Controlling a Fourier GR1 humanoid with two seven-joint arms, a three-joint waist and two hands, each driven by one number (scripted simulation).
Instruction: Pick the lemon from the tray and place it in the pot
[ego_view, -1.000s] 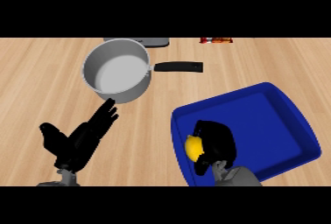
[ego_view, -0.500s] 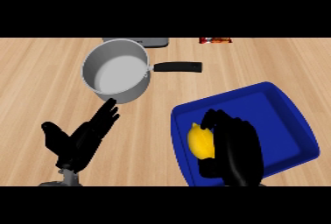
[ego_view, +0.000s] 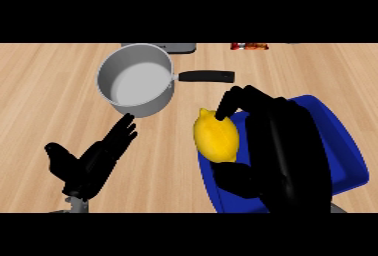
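The yellow lemon (ego_view: 215, 139) is in my right hand (ego_view: 279, 145), whose fingers and thumb curl round it. It hangs over the left edge of the blue tray (ego_view: 341, 159), which the hand largely hides. The grey pot (ego_view: 135, 81) with a black handle (ego_view: 206, 76) stands at the upper left, apart from the lemon. My left hand (ego_view: 90, 163) rests open at the lower left, fingers pointing up towards the pot.
The wooden counter (ego_view: 44, 100) spreads all around. At the far edge lie a grey object (ego_view: 179, 47) behind the pot and a red-and-dark item (ego_view: 249, 46) to its right.
My right hand has closed round the lemon and raised it, moving it up and left towards the tray's left edge. The left hand has stayed still.
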